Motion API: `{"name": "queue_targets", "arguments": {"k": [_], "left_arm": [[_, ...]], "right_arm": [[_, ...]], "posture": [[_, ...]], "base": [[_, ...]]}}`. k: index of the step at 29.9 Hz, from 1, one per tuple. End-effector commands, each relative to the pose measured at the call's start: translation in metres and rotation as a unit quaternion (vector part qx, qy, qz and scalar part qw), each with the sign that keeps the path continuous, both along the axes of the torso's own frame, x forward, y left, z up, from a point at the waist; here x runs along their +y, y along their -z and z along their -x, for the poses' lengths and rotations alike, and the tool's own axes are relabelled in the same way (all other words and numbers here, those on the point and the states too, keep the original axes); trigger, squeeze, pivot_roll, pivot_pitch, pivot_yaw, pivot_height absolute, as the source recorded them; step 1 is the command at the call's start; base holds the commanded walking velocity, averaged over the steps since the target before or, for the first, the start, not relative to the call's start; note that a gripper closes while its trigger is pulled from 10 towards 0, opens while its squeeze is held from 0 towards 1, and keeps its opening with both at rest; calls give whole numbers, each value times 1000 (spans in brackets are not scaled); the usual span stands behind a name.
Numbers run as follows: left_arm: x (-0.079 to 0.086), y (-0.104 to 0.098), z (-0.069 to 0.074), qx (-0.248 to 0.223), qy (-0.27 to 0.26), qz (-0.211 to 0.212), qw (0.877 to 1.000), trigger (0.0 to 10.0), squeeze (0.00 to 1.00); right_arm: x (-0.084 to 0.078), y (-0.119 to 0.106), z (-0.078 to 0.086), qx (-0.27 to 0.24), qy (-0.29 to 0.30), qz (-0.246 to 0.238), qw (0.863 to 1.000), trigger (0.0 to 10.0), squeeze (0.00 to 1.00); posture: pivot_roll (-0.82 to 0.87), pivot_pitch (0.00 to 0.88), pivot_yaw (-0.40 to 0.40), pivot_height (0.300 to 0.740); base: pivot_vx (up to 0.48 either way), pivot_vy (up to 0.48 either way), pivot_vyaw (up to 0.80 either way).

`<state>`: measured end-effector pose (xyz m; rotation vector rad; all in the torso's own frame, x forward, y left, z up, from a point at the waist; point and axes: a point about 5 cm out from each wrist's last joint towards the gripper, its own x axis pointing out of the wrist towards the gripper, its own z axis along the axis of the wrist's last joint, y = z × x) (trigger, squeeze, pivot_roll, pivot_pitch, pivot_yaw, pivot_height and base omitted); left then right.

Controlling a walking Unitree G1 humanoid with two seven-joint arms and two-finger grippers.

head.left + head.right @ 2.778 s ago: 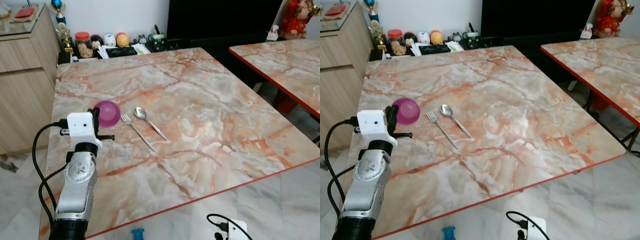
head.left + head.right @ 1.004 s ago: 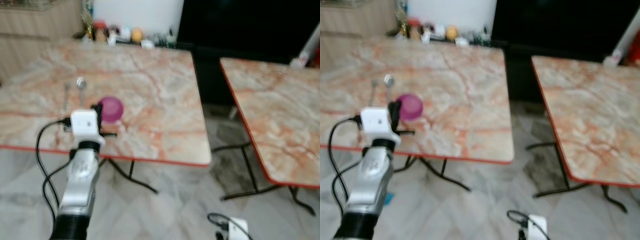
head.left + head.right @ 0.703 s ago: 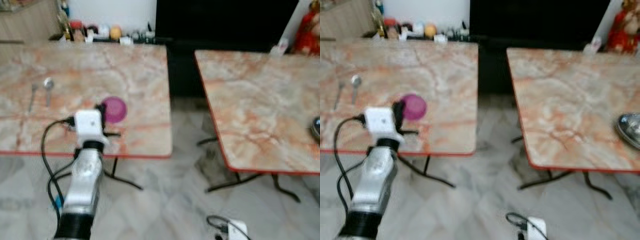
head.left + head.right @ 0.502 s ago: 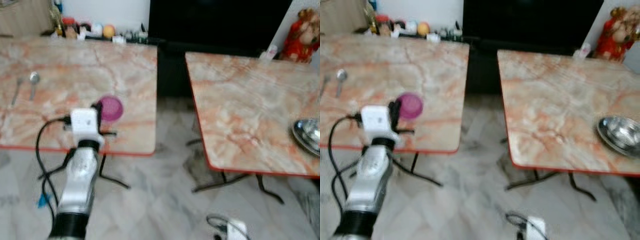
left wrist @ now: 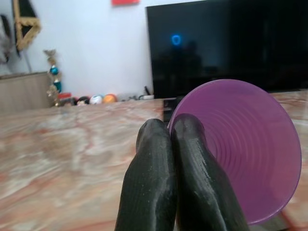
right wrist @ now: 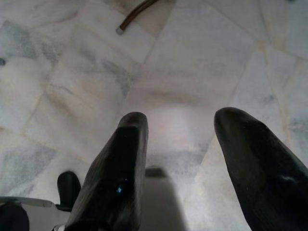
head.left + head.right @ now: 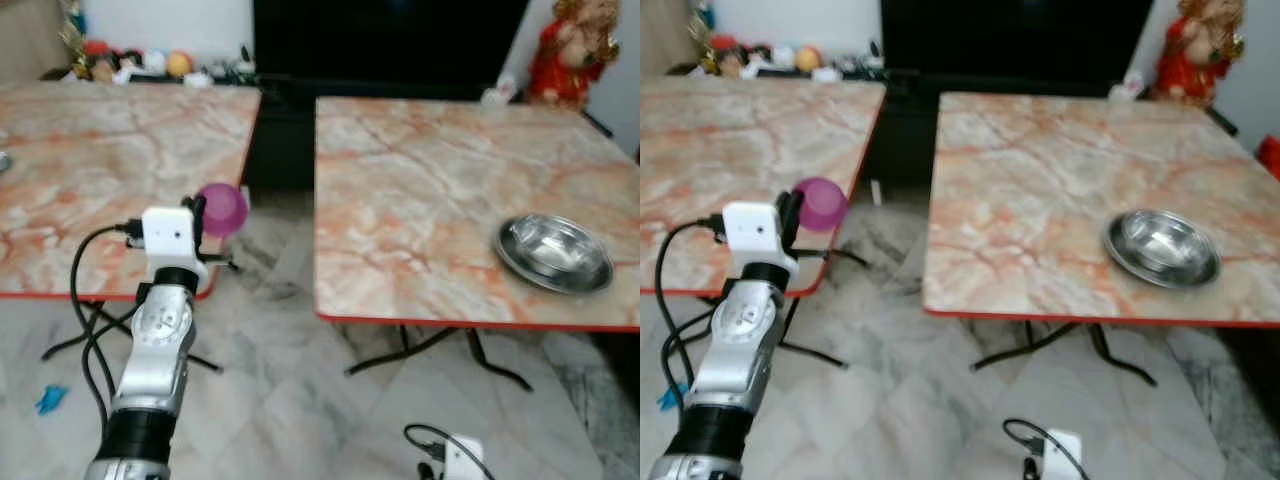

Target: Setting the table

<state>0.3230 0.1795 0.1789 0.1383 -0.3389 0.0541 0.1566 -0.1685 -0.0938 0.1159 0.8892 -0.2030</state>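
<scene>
Between 2 marble tables (image 7: 450, 180), left gripper (image 7: 196, 212) pinches purple bowl (image 7: 222, 208); steel bowl (image 7: 555, 253) right.

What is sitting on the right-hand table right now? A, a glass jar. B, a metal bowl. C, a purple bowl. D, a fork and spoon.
B: a metal bowl rests on the right-hand table, near its front edge. The purple bowl is off that table, pinched in the left gripper.
</scene>
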Motion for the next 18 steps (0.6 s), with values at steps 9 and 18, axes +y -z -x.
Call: {"name": "queue_targets", "arguments": {"k": [9, 18], "left_arm": [[-2, -2, -3, 3, 19, -11, 1000, 10000, 0], [-9, 0, -2, 3, 21, -4, 1000, 10000, 0]], "right_arm": [[-7, -1, 0, 0, 12, 9, 1000, 10000, 0], [-9, -1, -1, 0, 9, 10, 1000, 10000, 0]], "posture": [[114, 0, 9, 740], [103, 0, -4, 740]], "base": [[0, -446, 0], [0, -444, 0]]}}
